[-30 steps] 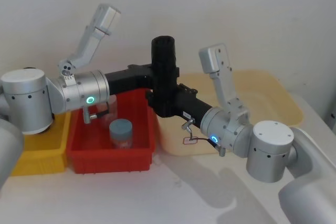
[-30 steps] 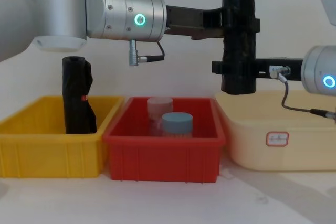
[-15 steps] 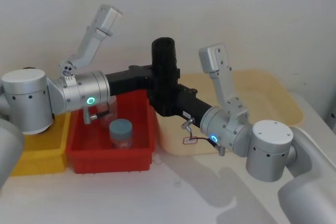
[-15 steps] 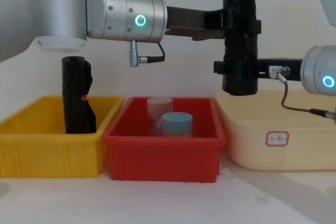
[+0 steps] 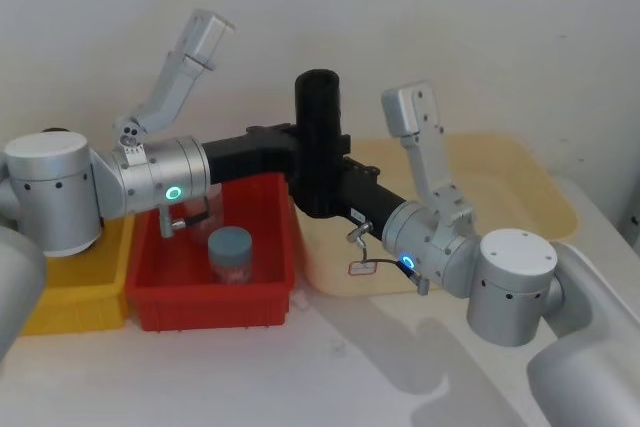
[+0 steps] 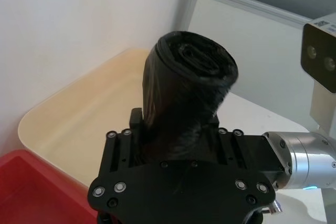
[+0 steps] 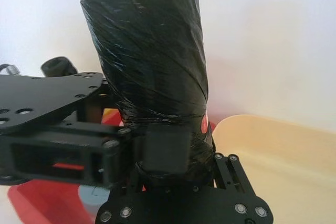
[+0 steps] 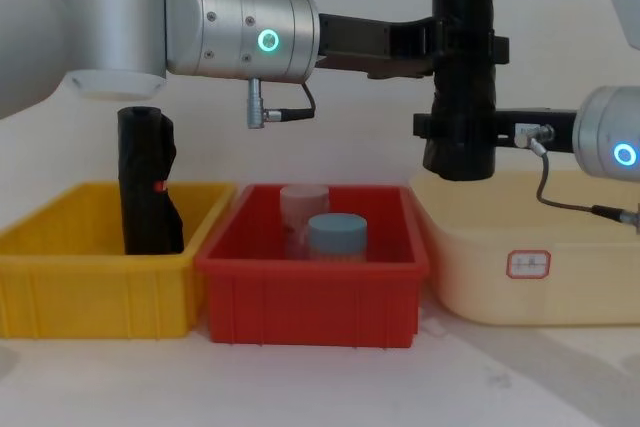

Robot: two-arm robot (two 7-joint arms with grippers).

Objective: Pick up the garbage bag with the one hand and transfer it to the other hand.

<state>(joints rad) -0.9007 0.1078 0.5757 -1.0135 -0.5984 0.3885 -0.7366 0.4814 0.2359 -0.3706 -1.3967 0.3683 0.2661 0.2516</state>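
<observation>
One garbage bag (image 8: 462, 2), a wrinkled black roll, stands upright in the air, and we see it above the place where the red bin (image 8: 310, 297) meets the cream tub (image 8: 590, 287). Only the right gripper has hold of it. The left gripper (image 8: 463, 44), on the green-ringed arm reaching in from the left, is opening around its upper half. The right gripper (image 8: 458, 132), on the blue-ringed arm, is clamped on its lower half, just beneath the left one. Below, in the red bin, we find a blue-lidded jar (image 8: 336, 235) with a paler jar (image 8: 303, 202) behind it. Farther left, a second black roll (image 8: 148, 187) with a red mark stands in the yellow bin (image 8: 90, 297).
</observation>
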